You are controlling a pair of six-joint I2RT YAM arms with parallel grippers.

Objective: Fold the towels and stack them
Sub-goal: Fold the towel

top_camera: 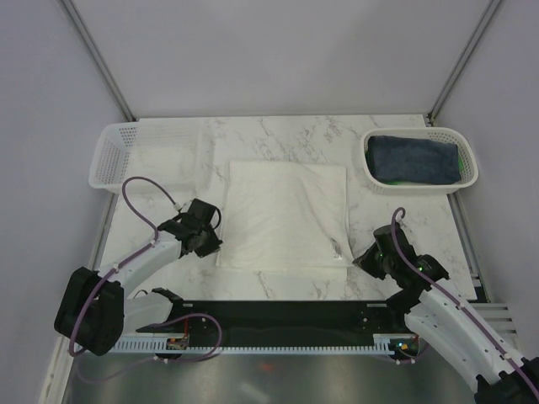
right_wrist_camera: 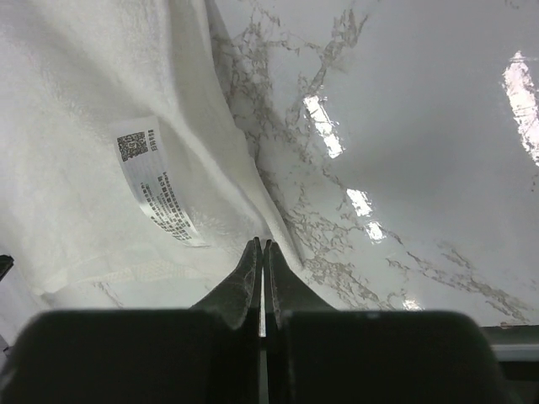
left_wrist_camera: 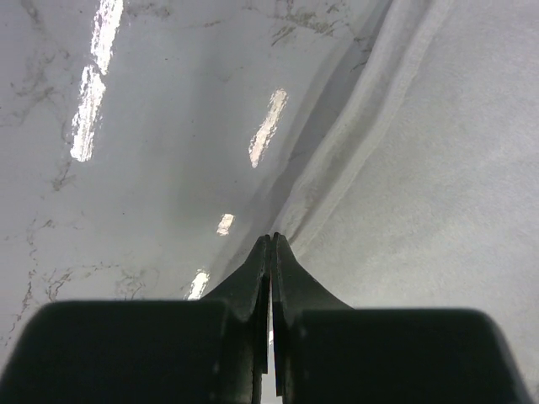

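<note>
The cream-white towel (top_camera: 285,215) lies folded flat in the middle of the marble table. My left gripper (top_camera: 212,232) is shut at the towel's left edge (left_wrist_camera: 438,151). Its tips (left_wrist_camera: 272,238) rest where the hem meets the table, and I see no cloth between them. My right gripper (top_camera: 357,259) is shut at the towel's near right corner. Its tips (right_wrist_camera: 262,243) lie against the edge of the cloth (right_wrist_camera: 76,109), beside the printed care label (right_wrist_camera: 156,181). The navy-blue towel (top_camera: 417,156) lies folded in the right basket, with a strip of the green towel (top_camera: 402,180) showing under it.
A white mesh basket (top_camera: 118,160) stands at the back left with nothing showing in it. The other mesh basket (top_camera: 468,168) stands at the back right. Grey walls enclose the table on three sides. A black rail (top_camera: 278,320) runs along the near edge between the arm bases.
</note>
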